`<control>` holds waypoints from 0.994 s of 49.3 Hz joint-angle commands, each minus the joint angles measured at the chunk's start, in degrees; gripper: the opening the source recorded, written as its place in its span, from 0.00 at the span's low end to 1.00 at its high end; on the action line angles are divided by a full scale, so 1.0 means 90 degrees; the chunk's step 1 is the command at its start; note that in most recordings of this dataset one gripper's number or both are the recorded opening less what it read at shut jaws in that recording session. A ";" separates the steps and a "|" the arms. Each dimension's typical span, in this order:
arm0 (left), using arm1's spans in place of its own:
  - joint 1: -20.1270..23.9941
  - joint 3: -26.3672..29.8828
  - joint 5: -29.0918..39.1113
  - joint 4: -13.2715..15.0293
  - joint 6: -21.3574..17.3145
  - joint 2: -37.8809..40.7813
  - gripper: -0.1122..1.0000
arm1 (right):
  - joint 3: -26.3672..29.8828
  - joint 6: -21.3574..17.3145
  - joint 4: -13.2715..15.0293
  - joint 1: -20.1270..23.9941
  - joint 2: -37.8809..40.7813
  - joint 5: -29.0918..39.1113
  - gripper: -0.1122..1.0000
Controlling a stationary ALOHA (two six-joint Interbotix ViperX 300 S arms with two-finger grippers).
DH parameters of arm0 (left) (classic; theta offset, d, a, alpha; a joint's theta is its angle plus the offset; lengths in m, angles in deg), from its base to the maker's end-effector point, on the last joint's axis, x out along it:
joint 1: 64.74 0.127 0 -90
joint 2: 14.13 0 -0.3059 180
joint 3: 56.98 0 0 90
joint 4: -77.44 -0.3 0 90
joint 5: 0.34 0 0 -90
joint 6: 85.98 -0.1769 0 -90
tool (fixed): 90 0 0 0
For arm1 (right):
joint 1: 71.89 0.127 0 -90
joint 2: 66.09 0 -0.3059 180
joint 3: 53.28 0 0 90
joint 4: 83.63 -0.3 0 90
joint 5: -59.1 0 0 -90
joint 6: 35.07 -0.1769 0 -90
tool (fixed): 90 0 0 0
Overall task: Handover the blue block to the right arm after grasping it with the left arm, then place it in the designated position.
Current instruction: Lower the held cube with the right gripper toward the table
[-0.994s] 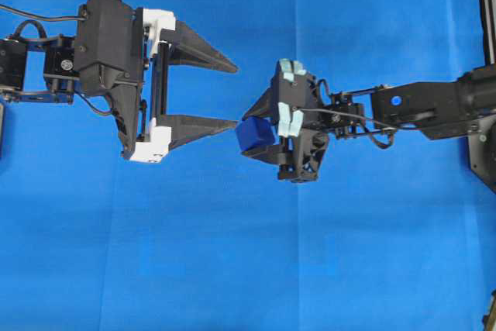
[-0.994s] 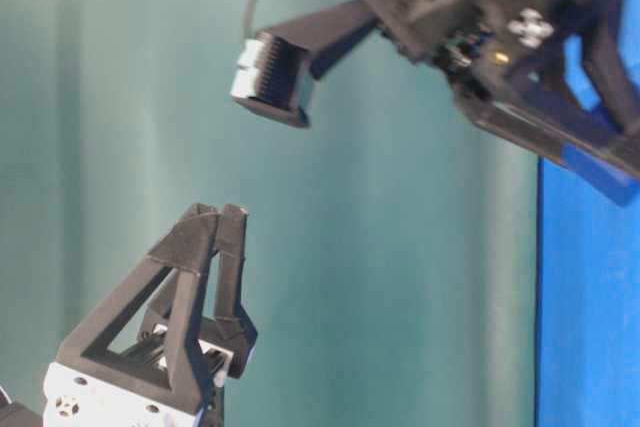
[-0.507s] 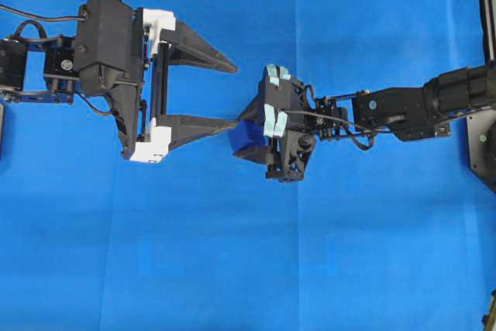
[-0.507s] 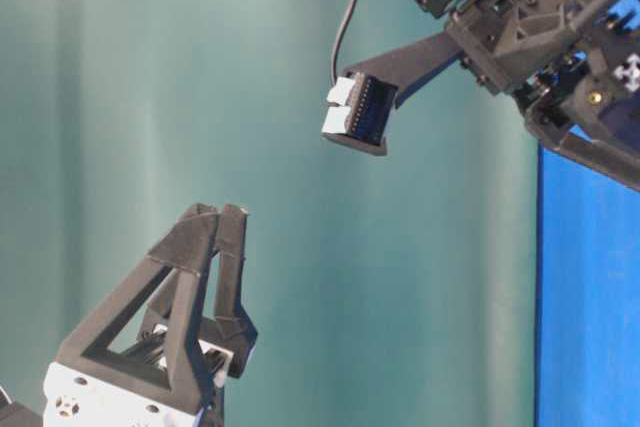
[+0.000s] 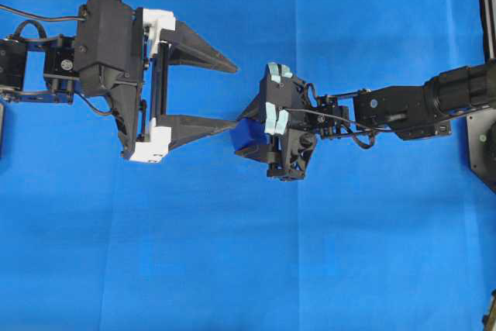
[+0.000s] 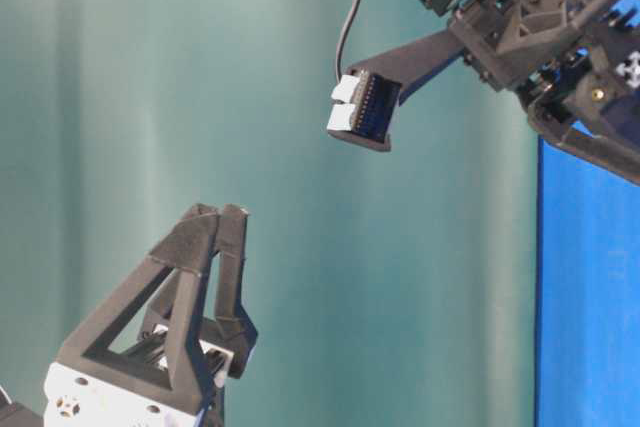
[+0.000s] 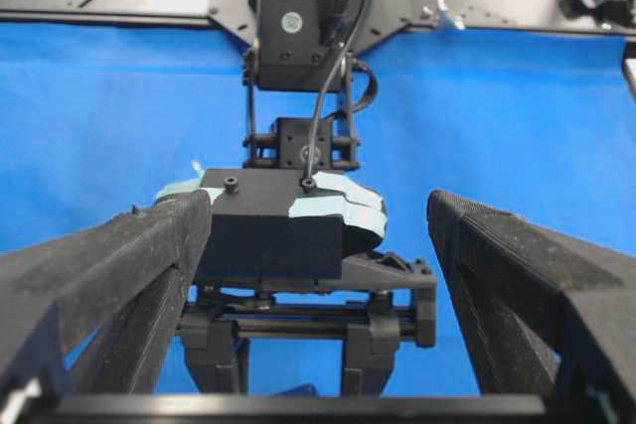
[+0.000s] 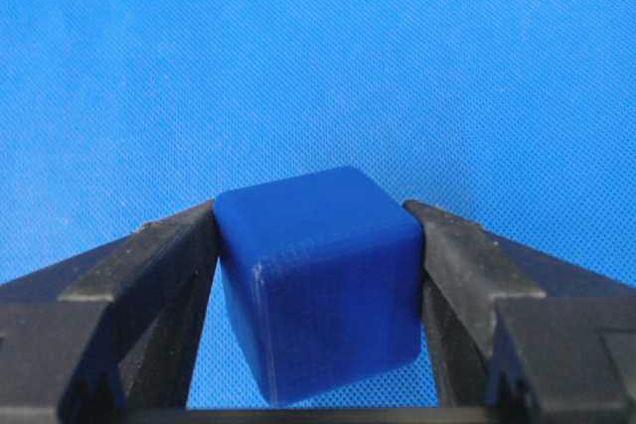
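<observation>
Clamping down hard, the right gripper (image 8: 318, 275) has the blue block (image 8: 320, 280) pinched between its two black fingers (image 8: 139, 275), one pressed to each side face of the cube, and the wrist view shows nothing but blue cloth (image 8: 318, 47) beyond it at twelve o'clock. From overhead that same right gripper (image 5: 246, 139) sits near the middle of the scene, the blue block (image 5: 249, 136) peeking out at its nine o'clock end, pale mint tape on its housing, and the right arm (image 5: 403, 106) running off toward three o'clock. Just at nine o'clock of the block, the left gripper (image 5: 232, 92) stands spread wide with nothing between its jaws; its lower finger tip (image 5: 225, 122) lies right beside the block, though I cannot tell whether it touches. White mounts sit at the finger bases, and the left arm (image 5: 101, 44) stretches away toward nine o'clock. The left wrist view confirms it: two black fingers (image 7: 109, 265) far apart, the right gripper's housing framed between them. At table level the left gripper (image 6: 215, 215) points up at seven o'clock.
</observation>
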State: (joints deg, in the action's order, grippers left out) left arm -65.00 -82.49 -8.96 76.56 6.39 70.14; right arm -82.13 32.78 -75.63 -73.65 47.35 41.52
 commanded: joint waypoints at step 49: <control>-0.0010 0.0059 -0.0029 0.0010 -0.0010 -0.0137 0.94 | 0.0029 0.0078 -0.0498 0.0107 -0.0898 0.0586 0.89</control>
State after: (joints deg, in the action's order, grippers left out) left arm -65.00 -82.58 -8.96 76.56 6.39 70.14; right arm -82.22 33.30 -80.12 -72.86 43.13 45.65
